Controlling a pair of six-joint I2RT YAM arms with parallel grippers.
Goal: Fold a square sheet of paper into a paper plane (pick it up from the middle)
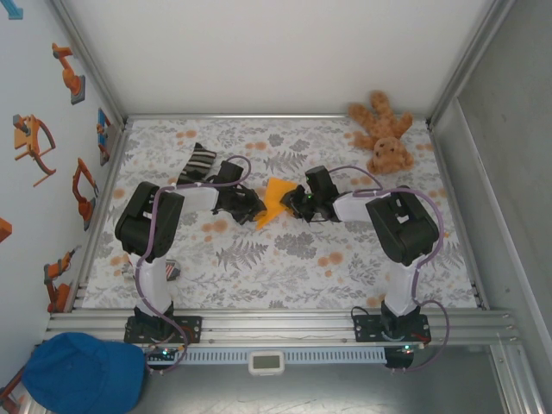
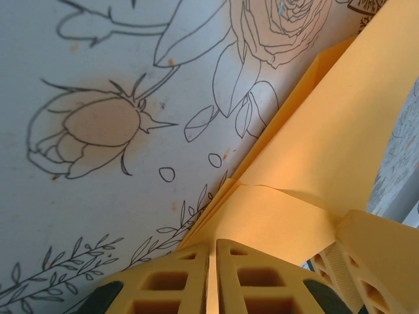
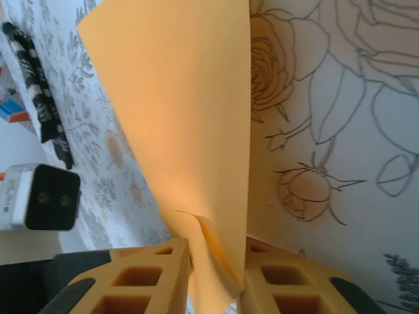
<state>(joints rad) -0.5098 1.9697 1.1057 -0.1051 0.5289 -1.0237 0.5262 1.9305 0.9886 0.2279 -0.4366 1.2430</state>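
Square sheet of paper [image 1: 276,200] sits dead centre of the desk [image 1: 285,259], pinned between the two arms. It's plain orange-yellow, and it isn't flat: from above it reads as a folded, pointed wedge, the tip aimed at the front rail.

On its left edge, the left end effector [image 1: 254,210] is clenched on it. In the left wrist view the fingers [image 2: 167,281] are pressed nearly together with a thin sliver of paper [image 2: 327,131] between them, and stacked layers fan away up to the right, their fold edges running in sharp parallel lines. On the right edge, the right end effector [image 1: 297,205] is grasping the paper too. In the right wrist view the sheet [image 3: 190,118] rises out from between the pads [image 3: 275,281] as one smooth, broad face, with a small wrinkle just above the grip.

Now the surroundings. The left wall carries orange robot-arm stickers [image 1: 34,142]. A blue cap [image 1: 82,371] lies in the near left corner, outside the rail. The desk wears a white cloth printed with grey leaves and pale orange blooms. A black-and-white striped sock [image 1: 197,164] lies at the back left, just beyond the left arm. A brown teddy bear [image 1: 384,134] sprawls in the far right corner, well apart from the paper. Plain white panels in an aluminium frame close off the back.
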